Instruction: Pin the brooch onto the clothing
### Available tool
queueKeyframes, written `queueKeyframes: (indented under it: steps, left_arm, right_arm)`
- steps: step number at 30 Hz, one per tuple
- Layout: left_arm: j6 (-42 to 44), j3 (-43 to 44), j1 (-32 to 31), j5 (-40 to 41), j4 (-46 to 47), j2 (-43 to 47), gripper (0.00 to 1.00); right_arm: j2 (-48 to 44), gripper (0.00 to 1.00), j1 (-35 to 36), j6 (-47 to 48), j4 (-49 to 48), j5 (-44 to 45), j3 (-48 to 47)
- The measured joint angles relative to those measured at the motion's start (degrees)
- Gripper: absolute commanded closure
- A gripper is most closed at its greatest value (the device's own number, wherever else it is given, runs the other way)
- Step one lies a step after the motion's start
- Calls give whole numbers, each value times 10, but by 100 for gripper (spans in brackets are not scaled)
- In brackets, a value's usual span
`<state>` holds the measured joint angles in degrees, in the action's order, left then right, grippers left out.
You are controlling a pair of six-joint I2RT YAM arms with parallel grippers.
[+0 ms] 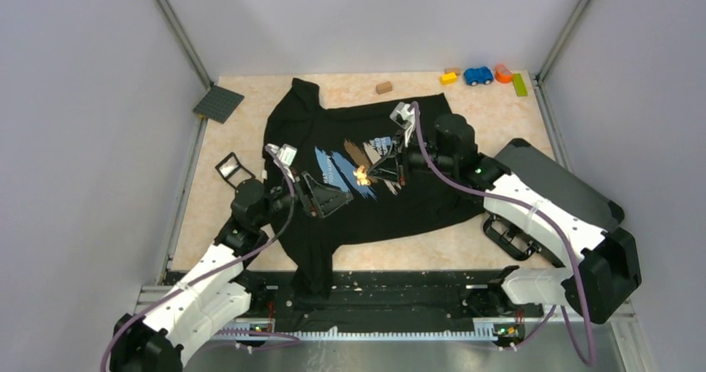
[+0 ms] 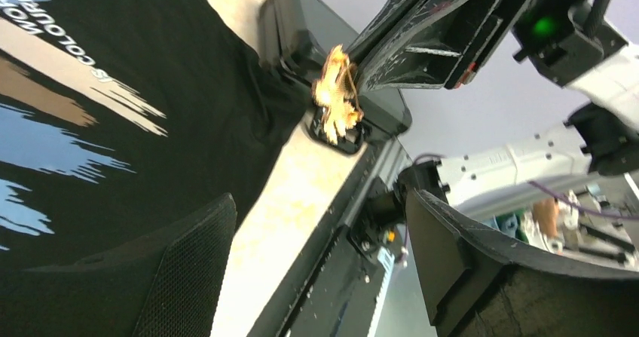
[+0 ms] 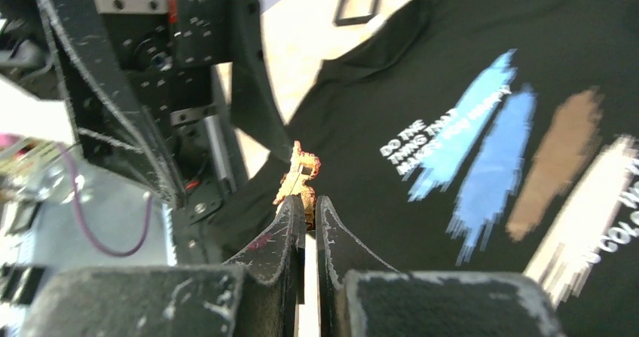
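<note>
The black T-shirt (image 1: 400,197) lies spread on the table, its blue, brown and white print (image 3: 490,156) facing up. My right gripper (image 1: 371,173) is shut on the small orange-gold brooch (image 1: 361,173) and holds it high above the chest print. In the right wrist view the brooch (image 3: 300,175) sticks out past the closed fingertips (image 3: 291,215). My left gripper (image 1: 329,197) is open and empty over the shirt, a little left of the brooch. The left wrist view shows the brooch (image 2: 337,96) in the right gripper's fingers (image 2: 422,43).
A dark grey hard case (image 1: 566,190) lies at the right, beside the shirt. A small black-framed clear box (image 1: 235,169) and a grey plate (image 1: 219,103) are at the left. A brown block (image 1: 384,87) and several toys, including a blue car (image 1: 478,75), line the back.
</note>
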<state>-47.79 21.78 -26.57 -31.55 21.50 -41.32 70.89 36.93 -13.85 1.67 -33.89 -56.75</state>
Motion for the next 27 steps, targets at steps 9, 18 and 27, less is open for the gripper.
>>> queueKeyframes:
  steps: [9, 18, 27]
  left_arm:
    - [21, 34, 0, -122, -16, -56, 48]
    - [12, 37, 0, -171, -4, -91, 59]
    - [-9, 37, -8, -177, 32, -100, 89]
  right_arm:
    - [22, 100, 2, 22, 53, -123, -5]
    - [29, 100, 12, 44, 81, -146, -16]
    - [38, 100, 28, 60, 94, -153, -19]
